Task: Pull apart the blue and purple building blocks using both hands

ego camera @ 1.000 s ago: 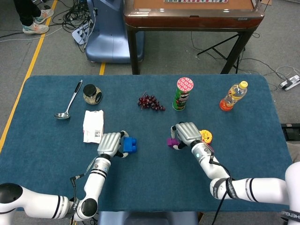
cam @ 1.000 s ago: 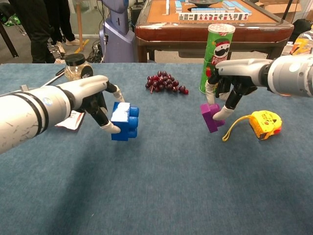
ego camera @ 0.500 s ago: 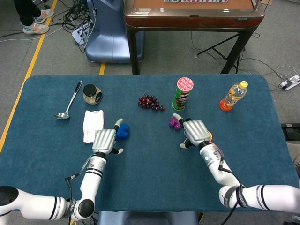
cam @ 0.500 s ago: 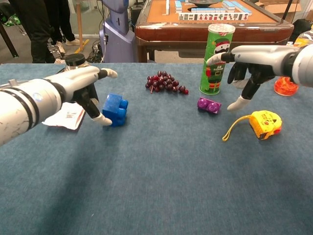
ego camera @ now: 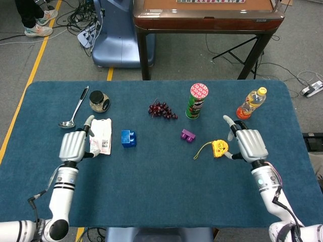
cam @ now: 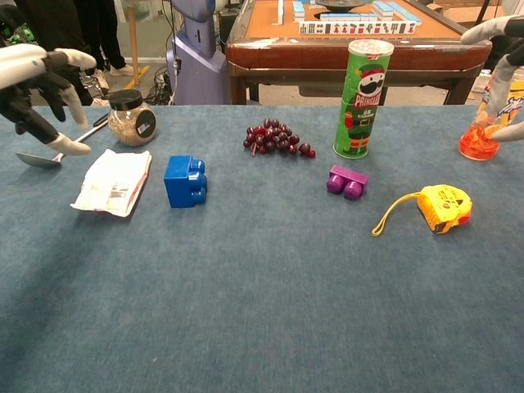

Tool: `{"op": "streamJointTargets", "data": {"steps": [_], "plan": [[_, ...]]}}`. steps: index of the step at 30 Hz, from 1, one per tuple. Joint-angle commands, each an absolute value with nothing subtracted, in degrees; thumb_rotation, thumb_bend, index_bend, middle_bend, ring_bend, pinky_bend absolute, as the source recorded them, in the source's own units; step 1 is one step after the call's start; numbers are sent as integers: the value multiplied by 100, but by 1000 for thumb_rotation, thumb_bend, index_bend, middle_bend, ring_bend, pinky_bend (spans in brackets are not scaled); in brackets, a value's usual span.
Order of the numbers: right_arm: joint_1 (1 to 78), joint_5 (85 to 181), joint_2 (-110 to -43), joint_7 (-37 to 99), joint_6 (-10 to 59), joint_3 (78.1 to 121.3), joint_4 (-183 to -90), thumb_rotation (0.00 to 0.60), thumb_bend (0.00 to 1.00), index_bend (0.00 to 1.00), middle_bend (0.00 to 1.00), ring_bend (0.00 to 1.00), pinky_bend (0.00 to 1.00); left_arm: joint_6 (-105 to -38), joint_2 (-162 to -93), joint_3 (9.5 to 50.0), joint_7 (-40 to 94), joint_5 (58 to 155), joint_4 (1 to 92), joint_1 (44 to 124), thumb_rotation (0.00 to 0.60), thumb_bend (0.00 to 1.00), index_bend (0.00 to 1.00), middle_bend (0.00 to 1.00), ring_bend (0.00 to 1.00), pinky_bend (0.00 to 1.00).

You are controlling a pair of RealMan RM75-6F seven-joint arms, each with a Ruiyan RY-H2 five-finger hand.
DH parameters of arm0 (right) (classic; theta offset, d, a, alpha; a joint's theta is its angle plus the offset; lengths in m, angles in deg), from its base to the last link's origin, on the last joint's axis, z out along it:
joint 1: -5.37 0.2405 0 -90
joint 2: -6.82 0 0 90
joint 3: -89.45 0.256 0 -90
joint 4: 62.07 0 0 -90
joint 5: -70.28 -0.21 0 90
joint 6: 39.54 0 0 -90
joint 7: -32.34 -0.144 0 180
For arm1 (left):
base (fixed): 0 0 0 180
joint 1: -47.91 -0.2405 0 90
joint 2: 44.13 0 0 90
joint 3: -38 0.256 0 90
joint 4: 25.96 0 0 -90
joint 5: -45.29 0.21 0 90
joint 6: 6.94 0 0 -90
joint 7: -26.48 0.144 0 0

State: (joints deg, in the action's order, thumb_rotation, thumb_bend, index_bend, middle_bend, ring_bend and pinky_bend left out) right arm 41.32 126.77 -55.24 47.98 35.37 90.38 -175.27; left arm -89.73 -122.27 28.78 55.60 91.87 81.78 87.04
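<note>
In the head view, the blue block sits left of the middle of the table. The purple block lies right of the middle. They are well apart, so the pulling looks done. The left hand is at the far left, over the edge of a white packet, with its fingers apart and nothing in it. The right hand is at the right, just beside a yellow tape measure, fingers apart and holding nothing too.

In the chest view, the blue block is left of the middle and the purple block is right of it, below the green can. The left hand is in the upper left corner. The right hand peeks in at the upper right, near the orange bottle.

To finish well, I think both hands should lift high and move away slowly, so they do not bump the packet, the tape measure or the bottle.
</note>
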Motion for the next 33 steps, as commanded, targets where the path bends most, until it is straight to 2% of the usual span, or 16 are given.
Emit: {"op": "streamJointTargets", "data": {"steps": [1,6,9,12,17,23,33], "plan": [[3659,13408,-5253,4089,3601,8808,-17366,600,0,100,398,406,704,-9012,-11662,3166,4944,9811,8274,8186,600,37,78,279,227,492],[3212,14383,-5040,3474,3735,8526,-17006,600,0,100,340,318,421,-9277,-11244,3558,4543,10420,8128,7606,600,37,109,230,187,434],[2936,14741,-5093,3577,3988,8408,-16671,600,0,101,332,299,362,-9432,-11038,3767,4280,10685,8074,7246,600,37,122,223,187,418],[2667,14937,-5230,3636,4277,8395,-16391,600,0,100,328,294,360,-9702,-10930,3946,4150,11065,7822,6919,600,37,133,219,185,409],[2320,15200,-5285,3402,4652,8445,-16150,600,0,113,327,292,360,-9961,-10867,3979,3692,11368,7541,6503,600,37,144,218,185,406],[2007,15317,-5170,3205,4785,8457,-16030,600,0,120,327,292,360,-9753,-10640,4103,3081,11718,7372,6222,600,37,148,218,185,405],[1513,15438,-5003,3022,5045,8514,-15962,600,0,132,327,292,360,-9848,-10382,4112,2752,12027,7241,5748,600,37,148,218,185,405]]}}
